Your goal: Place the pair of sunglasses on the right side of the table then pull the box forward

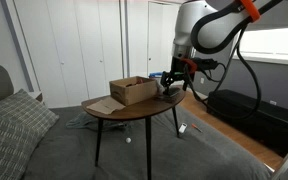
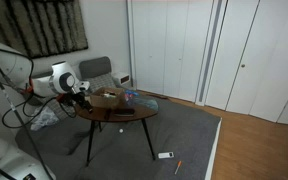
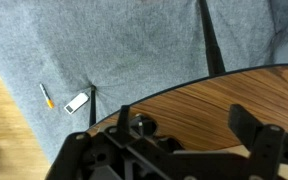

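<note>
Exterior view, left to right: grey cushioned chair (image 1: 9, 115) at the far left. Next is the small round table with a dark brown wooden top and thin black splayed legs (image 1: 149, 108). A flat tan sheet (image 1: 102, 104) lies on the table's left part. The shallow brown cardboard box with open flaps (image 1: 132, 90) sits just beside the sheet, about mid-table, resting on the top. The black Robotiq gripper (image 1: 172, 83) hangs low over the table's right edge, just beside the box; contact with the table can't be judged. The white Panda arm (image 1: 209, 25) comes in from the upper right. Wrist view, left to right: orange pen (image 3: 47, 97) and small white object (image 3: 77, 102) lie close together on the grey carpet (image 3: 104, 40). Two black table legs run down to the floor, and the wood top fills the right. The fingers (image 3: 124, 113) are spread wide, with bare wood showing between them, and nothing is visibly pinched. The pair of sunglasses can't be picked out for sure. A small dark blob (image 3: 140, 125) sits near the left-hand finger, too unclear to identify.
</note>
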